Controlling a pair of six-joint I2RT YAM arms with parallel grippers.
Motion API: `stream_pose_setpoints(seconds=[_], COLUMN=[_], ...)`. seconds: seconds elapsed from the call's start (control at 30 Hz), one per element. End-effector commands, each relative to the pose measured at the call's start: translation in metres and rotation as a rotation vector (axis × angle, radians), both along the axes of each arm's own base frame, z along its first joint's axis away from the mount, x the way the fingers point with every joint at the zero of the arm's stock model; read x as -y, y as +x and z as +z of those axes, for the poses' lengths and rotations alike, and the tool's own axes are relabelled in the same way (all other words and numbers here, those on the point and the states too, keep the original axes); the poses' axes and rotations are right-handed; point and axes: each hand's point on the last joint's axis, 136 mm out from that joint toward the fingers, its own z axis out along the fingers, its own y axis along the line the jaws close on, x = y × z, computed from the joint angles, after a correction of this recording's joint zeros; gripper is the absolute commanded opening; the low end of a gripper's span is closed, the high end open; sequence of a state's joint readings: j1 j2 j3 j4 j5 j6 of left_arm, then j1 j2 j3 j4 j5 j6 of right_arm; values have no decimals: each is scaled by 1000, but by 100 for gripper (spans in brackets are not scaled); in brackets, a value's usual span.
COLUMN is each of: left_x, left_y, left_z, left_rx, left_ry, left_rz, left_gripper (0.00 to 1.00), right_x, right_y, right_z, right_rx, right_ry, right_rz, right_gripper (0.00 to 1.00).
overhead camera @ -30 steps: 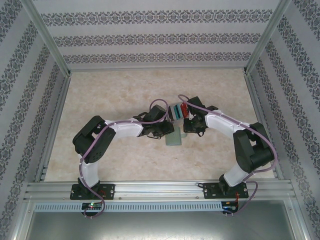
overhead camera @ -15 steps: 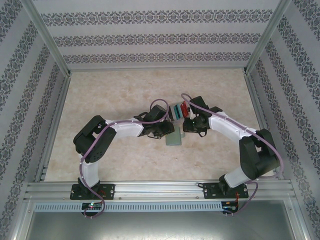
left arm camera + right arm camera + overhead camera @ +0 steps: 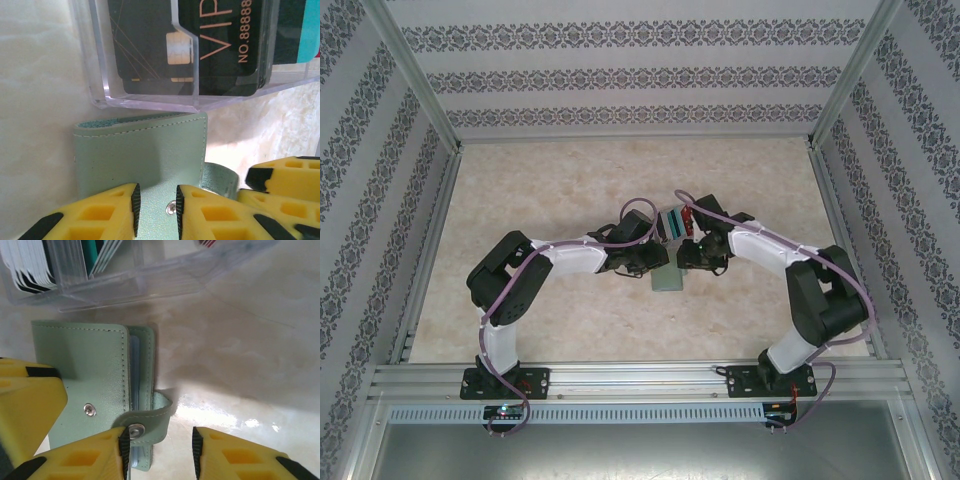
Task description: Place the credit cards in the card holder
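Grey-green, stitched and flat, the small bifold card holder [image 3: 667, 281] is lying folded on the marbled beige table [image 3: 550, 190], between the two wrists in the top view. A clear plastic tray with upright slots [image 3: 672, 222] is standing just beside it at its 12 o'clock.

The credit cards [image 3: 150, 40] are sitting upright in that tray. In the left wrist view dark grey ones are showing through the clear wall, one printed with VIP and a number, and a teal-green one is sitting at 3 o'clock of them. In the right wrist view a red corner is peeking in at the top edge.

The left gripper [image 3: 156, 201] is reaching over the holder's cover from 9 o'clock. Its yellow fingers [image 3: 110, 212] are standing a narrow gap apart, with nothing pinched between them. Whether they are touching the cover is not clear.

The right gripper [image 3: 157, 450] is sitting at the holder's 3 o'clock edge with its jaws parted more widely. A loose closing strap [image 3: 150, 422] is curling around that edge into the gap. The strap's snap is lying against one pad, apart from the metal stud [image 3: 89, 410] on the cover. Neither pad is clamping the strap.
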State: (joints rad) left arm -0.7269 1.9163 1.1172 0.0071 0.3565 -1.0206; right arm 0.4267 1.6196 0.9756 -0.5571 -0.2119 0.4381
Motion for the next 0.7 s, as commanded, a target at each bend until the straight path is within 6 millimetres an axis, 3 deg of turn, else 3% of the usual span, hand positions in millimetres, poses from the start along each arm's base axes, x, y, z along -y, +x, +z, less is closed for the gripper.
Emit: stream_pose_setpoints(seconds=[0.0,0.23,0.47,0.67], left_x=[5,6,3,-4], left_y=[-10,-10,-6,-5], left_z=[-10,-8,2,18], left_rx=[-25,-20,25,82], left_ry=[19,12,-21,-47], left_rz=[-29,-23,6,44], left_gripper=[29,28,26,28], right_x=[-9,-18,-19,-17], right_y=[3,8,7,8], right_z=[2,22,11,7], right_rx=[-2,52,36,32], right_ry=[3,32,-2,-69], right_rz=[19,24,18,45], right_gripper=[42,47,43,45])
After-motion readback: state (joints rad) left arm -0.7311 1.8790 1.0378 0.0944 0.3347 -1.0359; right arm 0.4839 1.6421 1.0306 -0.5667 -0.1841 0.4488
